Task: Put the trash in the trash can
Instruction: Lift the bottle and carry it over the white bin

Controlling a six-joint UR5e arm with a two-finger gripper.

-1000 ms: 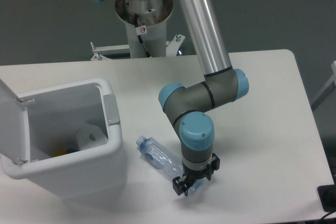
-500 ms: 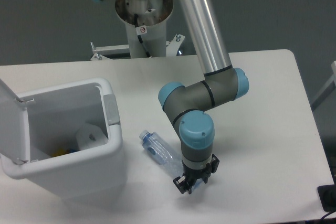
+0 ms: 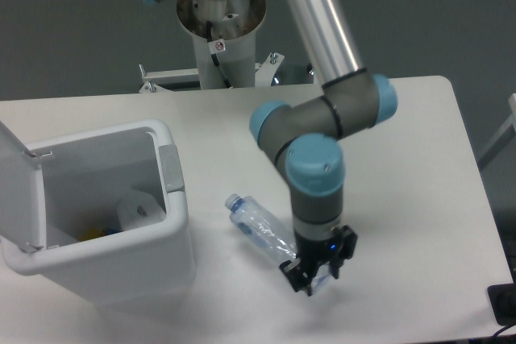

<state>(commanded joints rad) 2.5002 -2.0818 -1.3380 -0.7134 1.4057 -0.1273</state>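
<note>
With the end effector (image 3: pixel 317 276) clamped on the base of the bottle (image 3: pixel 262 231), its capped end tilted down toward the bench (image 3: pixel 403 159), lift it well above the bin (image 3: pixel 173 199) rim before releasing.

There is one table (image 3: pixel 419 159), white, filling the lower part of the frame. On it stands one trash can (image 3: pixel 173 235) at the left, with one lid (image 3: pixel 14 187). There is one clear plastic bottle (image 3: pixel 260 227) at lower centre. One robot arm (image 3: pixel 322 38) carries one gripper (image 3: pixel 318 273), lower right of centre.
</note>
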